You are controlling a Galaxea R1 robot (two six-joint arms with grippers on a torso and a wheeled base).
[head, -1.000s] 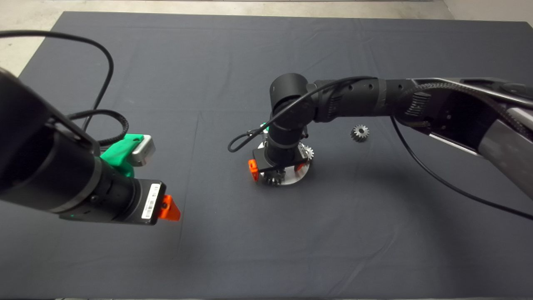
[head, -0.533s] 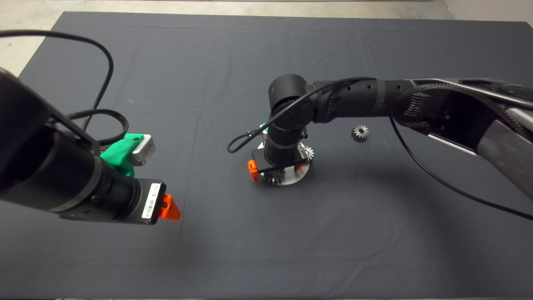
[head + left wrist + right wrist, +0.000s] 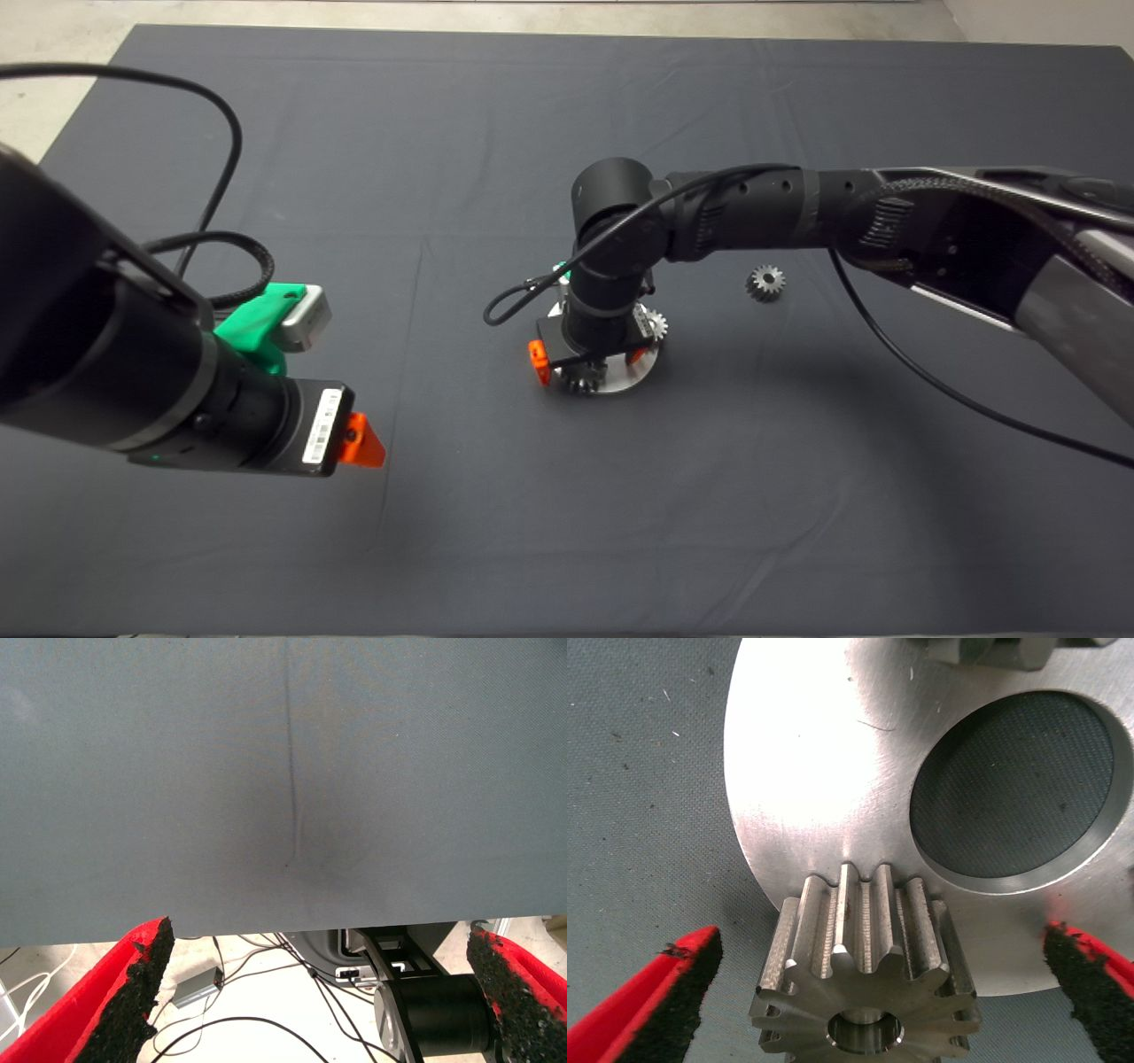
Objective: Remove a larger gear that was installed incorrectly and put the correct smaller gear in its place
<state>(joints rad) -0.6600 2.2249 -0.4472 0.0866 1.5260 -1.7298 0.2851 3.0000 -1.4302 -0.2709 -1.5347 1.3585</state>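
Note:
A round silver plate (image 3: 631, 378) lies mid-mat, and my right gripper (image 3: 586, 365) points straight down over it. In the right wrist view the larger gear (image 3: 866, 979), silver with tapered teeth and a centre hole, sits at the rim of the plate (image 3: 824, 771). It stands between the right gripper's (image 3: 877, 997) open fingers, and neither pad touches it. From above this gear (image 3: 580, 383) peeks out under the wrist. One smaller gear (image 3: 765, 282) lies loose on the mat to the right. Another small gear (image 3: 656, 323) sits on the plate's far side.
The plate has a large round hole (image 3: 1014, 784) showing mat beneath, and part of a further gear (image 3: 983, 649) sits at its far rim. My left gripper (image 3: 359, 443) hovers open over the mat's left side; its wrist view shows bare mat (image 3: 283, 788) and floor cables.
Hardly anything differs; the right arm's wrist shifted very slightly left over the plate. The left arm stayed still.

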